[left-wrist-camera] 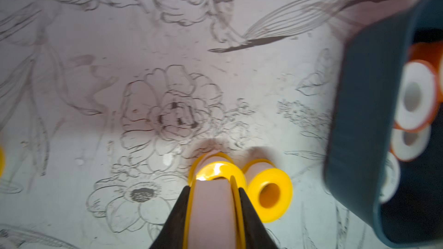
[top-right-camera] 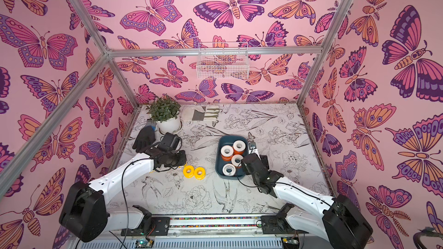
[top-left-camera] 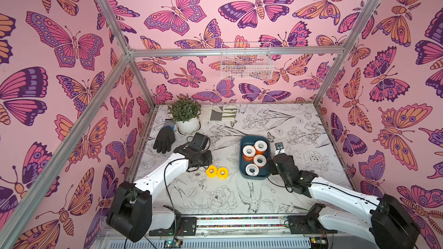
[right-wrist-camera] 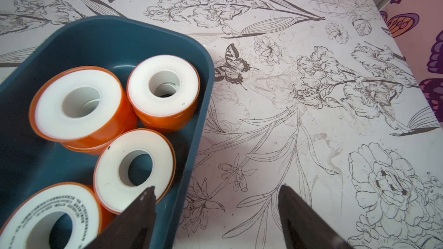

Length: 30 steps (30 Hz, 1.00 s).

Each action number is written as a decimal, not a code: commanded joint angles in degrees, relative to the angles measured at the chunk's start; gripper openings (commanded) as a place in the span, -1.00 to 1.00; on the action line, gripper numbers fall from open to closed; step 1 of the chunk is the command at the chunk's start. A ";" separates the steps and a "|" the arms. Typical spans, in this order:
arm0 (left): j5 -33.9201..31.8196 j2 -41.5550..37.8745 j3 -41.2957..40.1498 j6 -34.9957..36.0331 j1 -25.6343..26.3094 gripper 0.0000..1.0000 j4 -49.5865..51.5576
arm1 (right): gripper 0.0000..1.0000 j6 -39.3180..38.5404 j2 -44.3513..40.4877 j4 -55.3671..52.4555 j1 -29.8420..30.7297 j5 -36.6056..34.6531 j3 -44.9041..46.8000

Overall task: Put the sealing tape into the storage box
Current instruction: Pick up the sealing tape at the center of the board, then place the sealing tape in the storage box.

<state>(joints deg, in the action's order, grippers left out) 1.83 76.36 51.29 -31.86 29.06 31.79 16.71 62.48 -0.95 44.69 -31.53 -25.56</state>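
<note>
We found the left claw (left-wrist-camera: 214, 189) pinched shut on a small yellow-spooled roll of whitish sealing tape (left-wrist-camera: 211, 214), one black finger against each flange, the roll on edge and, as far as we could tell, already off the floral-printed tabletop (left-wrist-camera: 215, 67). Two more yellow-spooled rolls stood on the table below it, on the side toward the shallow dark teal plastic storage box (left-wrist-camera: 359, 120). We judged the step to be carry: stay high so the neighbours were not nudged into rolling, hold the squeeze on the flanges, clear the box wall, then release over the bare far corner, away from the orange-spooled rolls (top-left-camera: 248, 151) already inside. The right claw (right-wrist-camera: 217, 189) hung wide open and empty just outside the box's wall; we judged it should give way to the crossing. Both top views gave the layout, yellow rolls near the box but apart from it, four orange ones showing inside, yet hid the left fingertips under the wrist. Only the left wrist view showed the grip; only the right wrist view showed one orange roll resting on another.
</note>
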 commanded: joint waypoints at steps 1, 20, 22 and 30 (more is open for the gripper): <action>0.56 1.36 4.72 -2.63 6.27 -0.76 1.16 | 0.68 1.90 0.29 -0.63 -0.47 -3.70 -1.12; 8.46 35.07 37.61 -3.55 23.92 -0.75 -5.69 | 0.66 8.25 -6.67 0.88 -10.23 0.77 4.29; 9.39 37.48 39.19 -3.94 24.02 -0.75 -5.84 | 0.66 8.25 -6.67 0.95 -10.23 0.86 4.29; 9.94 42.19 41.39 -4.27 23.42 -0.70 -7.18 | 0.66 7.90 -6.07 1.07 -10.23 1.37 4.04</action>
<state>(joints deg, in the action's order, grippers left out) 10.74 117.30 90.91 -35.62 52.86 25.43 24.05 55.99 -0.38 34.87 -30.55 -21.19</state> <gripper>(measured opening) 0.281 0.832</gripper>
